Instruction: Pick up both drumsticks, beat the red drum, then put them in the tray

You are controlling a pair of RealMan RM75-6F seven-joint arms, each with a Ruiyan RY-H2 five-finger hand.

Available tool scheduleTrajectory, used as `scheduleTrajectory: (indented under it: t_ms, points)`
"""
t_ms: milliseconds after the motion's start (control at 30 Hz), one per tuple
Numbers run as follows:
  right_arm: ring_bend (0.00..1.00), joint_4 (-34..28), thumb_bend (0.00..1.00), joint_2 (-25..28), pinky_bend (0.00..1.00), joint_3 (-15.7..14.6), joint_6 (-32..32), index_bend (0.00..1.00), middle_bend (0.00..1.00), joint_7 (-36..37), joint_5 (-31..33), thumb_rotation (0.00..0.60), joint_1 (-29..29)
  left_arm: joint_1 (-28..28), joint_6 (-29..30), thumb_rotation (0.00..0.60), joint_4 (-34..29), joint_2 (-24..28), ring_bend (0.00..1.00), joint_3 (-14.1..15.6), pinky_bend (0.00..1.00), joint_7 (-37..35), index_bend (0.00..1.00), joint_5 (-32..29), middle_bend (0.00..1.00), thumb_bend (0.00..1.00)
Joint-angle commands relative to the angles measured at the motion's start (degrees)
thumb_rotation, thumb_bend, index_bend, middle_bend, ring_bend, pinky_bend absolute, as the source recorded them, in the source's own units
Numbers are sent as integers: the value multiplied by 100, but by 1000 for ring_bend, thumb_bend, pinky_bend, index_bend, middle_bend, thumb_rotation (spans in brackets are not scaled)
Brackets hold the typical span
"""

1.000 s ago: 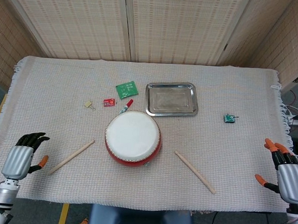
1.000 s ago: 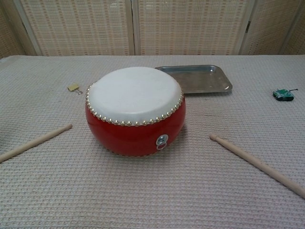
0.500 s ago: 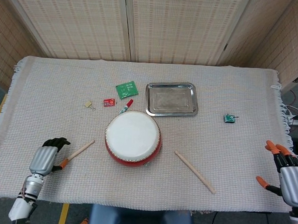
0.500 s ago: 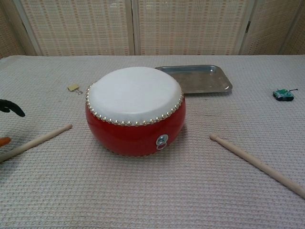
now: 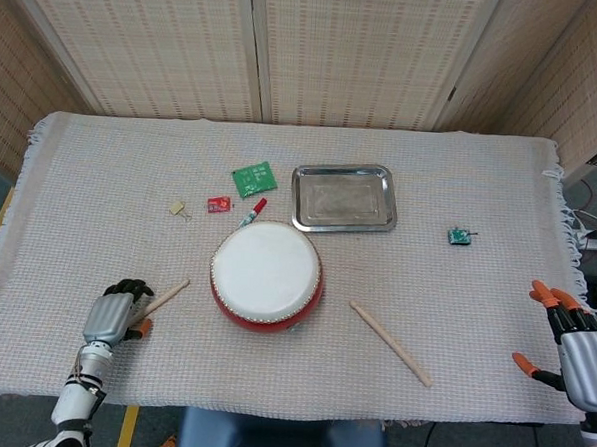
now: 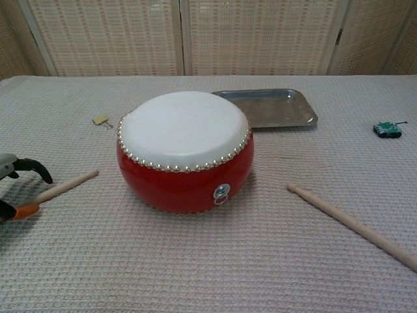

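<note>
flanking one red drum (image 5: 267,275), two drumsticks (image 5: 389,342), one tray (image 5: 343,198)

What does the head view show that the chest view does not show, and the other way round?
Only the head view shows the right hand, open near the table's right edge, plus the green circuit board, the small red item and the red-capped marker behind the drum. Only the chest view shows the metal ring on the drum's side. Both show the red drum, the tray, both drumsticks, the binder clip, the small green gadget and the left hand at the left drumstick.
</note>
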Motion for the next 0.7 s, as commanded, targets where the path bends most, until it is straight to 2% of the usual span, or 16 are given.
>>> scheduleTrajectory:
  t_ms: [33,200,367,700]
  points:
    - [131,-26,46,26,286,-21,-34,56,211,82,-9,600,7,-48,25,600,111,-108,86,-38,155,37,358,-69,159,353]
    - [131,-62,46,126,286,-88,-138,55,211,410,-73,600,43,-107,136,600,409,-347,87,-73,154,140,431,-147,181,353]
    - [131,-94,46,194,286,-144,-207,56,211,721,-129,600,73,-144,130,600,590,-456,86,-75,142,175,442,-221,183,353]
    - [131,-87,46,227,286,-176,-255,56,211,925,-185,600,114,-163,-39,600,514,-343,87,101,139,174,571,-156,223,448]
